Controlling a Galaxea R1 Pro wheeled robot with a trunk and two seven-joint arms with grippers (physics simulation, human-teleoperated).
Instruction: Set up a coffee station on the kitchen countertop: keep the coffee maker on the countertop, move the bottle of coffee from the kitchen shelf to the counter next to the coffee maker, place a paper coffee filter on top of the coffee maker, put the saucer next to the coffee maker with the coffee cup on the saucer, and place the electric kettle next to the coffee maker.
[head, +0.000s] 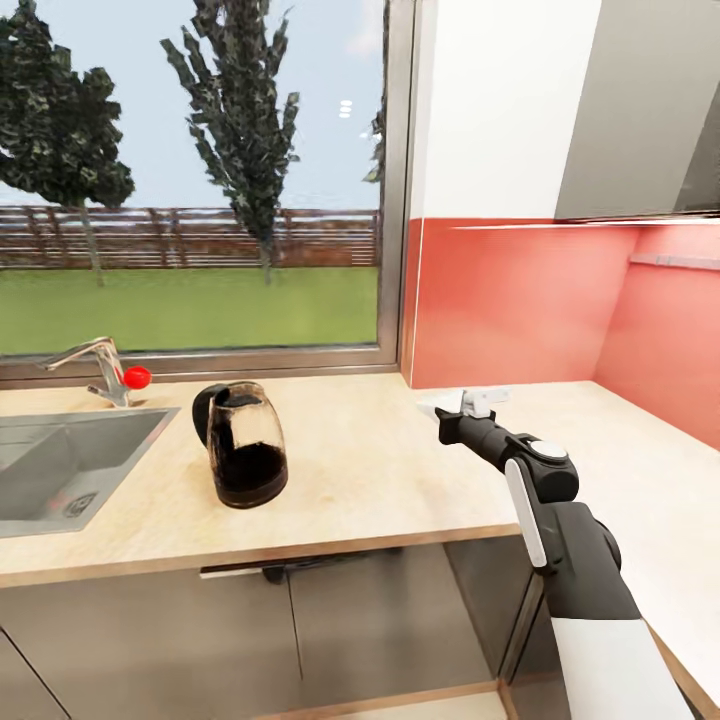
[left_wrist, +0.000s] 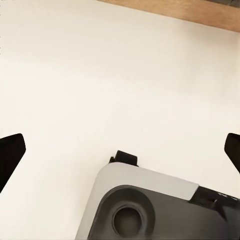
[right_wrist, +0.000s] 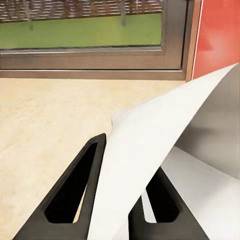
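Note:
The electric kettle (head: 245, 445), clear glass with a black handle and dark water inside, stands on the light wooden kitchen countertop (head: 370, 470) right of the sink. My right gripper (head: 478, 403) reaches over the counter towards the red corner wall, well right of the kettle. It is shut on the white paper coffee filter (head: 437, 408). In the right wrist view the paper coffee filter (right_wrist: 150, 150) rises as a curved sheet from between the black fingers (right_wrist: 75, 195) of the right gripper (right_wrist: 131, 165). My left gripper (left_wrist: 122, 147) is open, its black fingertips (left_wrist: 11, 150) wide apart over a pale surface.
A steel sink (head: 60, 460) with a tap (head: 100, 365) and a red knob is inset at the left. A large window runs behind the counter. The red backsplash (head: 510, 300) carries a thin grey rail (head: 675, 262). A grey and black machine part (left_wrist: 150, 210) lies under my left gripper.

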